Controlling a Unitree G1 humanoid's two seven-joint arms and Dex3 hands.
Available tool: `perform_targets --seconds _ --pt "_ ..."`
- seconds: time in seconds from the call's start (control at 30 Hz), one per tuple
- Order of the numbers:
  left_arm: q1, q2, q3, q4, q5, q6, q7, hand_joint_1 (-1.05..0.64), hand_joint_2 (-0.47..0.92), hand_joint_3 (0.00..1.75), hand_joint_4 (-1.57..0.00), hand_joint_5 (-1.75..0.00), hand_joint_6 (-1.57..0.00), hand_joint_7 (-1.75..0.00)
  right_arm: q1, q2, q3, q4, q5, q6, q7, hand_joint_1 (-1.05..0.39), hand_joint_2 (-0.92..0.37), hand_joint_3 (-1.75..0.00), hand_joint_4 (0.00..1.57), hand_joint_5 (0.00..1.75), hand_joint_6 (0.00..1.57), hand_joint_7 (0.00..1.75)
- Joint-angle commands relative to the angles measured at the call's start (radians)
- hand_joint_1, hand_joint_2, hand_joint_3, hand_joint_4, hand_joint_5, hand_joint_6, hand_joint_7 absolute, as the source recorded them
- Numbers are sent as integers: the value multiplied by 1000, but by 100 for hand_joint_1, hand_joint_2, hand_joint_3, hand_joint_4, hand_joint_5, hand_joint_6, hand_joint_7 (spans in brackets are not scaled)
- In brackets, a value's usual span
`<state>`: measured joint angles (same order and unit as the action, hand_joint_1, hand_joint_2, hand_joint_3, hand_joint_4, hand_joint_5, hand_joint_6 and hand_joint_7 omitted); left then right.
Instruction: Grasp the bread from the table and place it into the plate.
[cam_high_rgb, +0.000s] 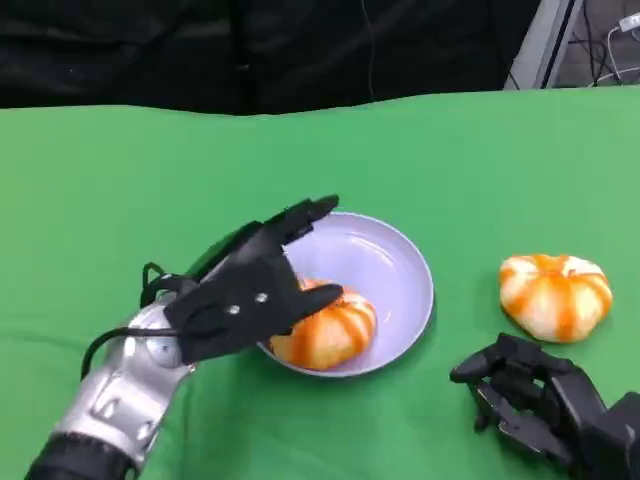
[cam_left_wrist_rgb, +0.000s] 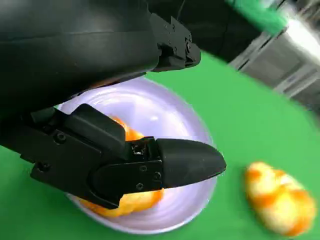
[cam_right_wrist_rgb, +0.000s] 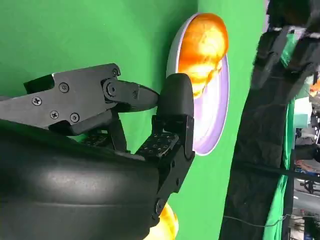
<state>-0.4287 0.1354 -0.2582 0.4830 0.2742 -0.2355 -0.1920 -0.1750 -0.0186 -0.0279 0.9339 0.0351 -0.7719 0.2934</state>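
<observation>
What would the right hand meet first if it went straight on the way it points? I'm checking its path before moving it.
Probably the plate: in the right wrist view the right hand has its fingers aimed at the rim, though depth is unclear.

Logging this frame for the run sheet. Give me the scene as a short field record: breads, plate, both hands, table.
bread in plate: orange-striped bun lying in the near-left part of the bowl
second bread: matching bun on the cloth, right of the plate, apart from it
plate: pale lilac, shallow, upright near the table's middle
left hand: over the plate's left rim, fingers spread above the bun; contact with it cannot be told
right hand: low near the second bun, fingers curled, holding nothing
table: green cloth
</observation>
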Motion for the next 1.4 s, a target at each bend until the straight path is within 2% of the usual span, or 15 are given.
perform_targets --seconds 0.03,0.23,0.33,0.57,0.9,1.3,1.33,1.4 --pt "40 -5 71 -5 -101 -100 2 -86 92 70 -18 -6 -19 -3 17 -11 -1 13 0 16 5 -29 -92 -45 65 175 78 98" --pt "39 -8 78 6 -103 -116 -3 -86 92 69 -19 -5 -19 -2 17 -10 -1 13 0 16 6 -29 -92 -44 65 175 77 99" --pt "102 -57 228 1 -439 -146 -192 -86 92 61 -27 -6 -29 -5 9 -18 -5 22 -1 8 5 -29 -92 -45 66 175 78 99" --pt "176 -106 341 13 -649 -184 -345 -81 92 52 -42 -4 -40 -3 5 -20 -9 30 4 7 13 -29 -92 -45 67 175 79 100" --pt "255 -132 408 -13 -715 -185 -410 -78 92 49 -50 -4 -45 -3 8 -18 -5 22 -1 9 6 -29 -92 -44 67 174 79 100" --pt "257 -139 422 -14 -713 -180 -422 -78 92 49 -52 -3 -46 -2 8 -18 -5 21 0 11 6 -29 -92 -44 67 174 78 100" --pt "300 -127 453 -5 -750 -194 -461 -78 92 49 -52 -3 -46 -2 10 -20 -7 19 3 9 10 -29 -92 -44 67 174 78 100" --pt "352 -114 495 9 -797 -211 -516 -79 92 46 -63 -6 -54 -4 13 -23 -10 16 7 8 14 -29 -92 -44 68 174 78 100"
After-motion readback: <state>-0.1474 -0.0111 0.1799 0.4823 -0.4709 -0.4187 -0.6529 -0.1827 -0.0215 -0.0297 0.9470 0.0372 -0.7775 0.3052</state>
